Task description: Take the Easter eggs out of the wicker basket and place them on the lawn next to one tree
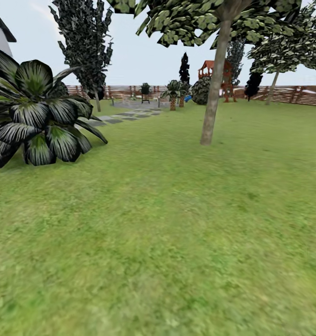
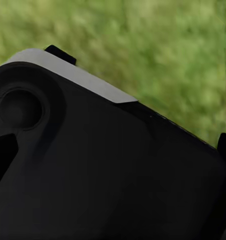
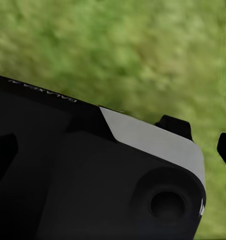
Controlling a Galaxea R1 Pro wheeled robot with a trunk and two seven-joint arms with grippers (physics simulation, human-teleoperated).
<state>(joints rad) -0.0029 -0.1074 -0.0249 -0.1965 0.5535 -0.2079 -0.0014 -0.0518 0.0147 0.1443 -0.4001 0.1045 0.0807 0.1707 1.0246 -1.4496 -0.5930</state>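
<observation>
The lawn (image 1: 176,224) looks like matt, rough short grass; the tree (image 1: 214,93) has a smooth pale trunk; the slatted fence (image 1: 293,94) is brown wood.

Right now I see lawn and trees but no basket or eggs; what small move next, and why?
Probably turn the base slowly to scan for the basket. The head view shows short green lawn, a pale-trunked tree ahead and a dark spiky-leaved plant on the left; both wrist views show grass past dark robot casing.

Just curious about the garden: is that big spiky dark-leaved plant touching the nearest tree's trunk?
Apart. The head view shows the plant at the left and the trunk well to its right, with open lawn between them.
</observation>
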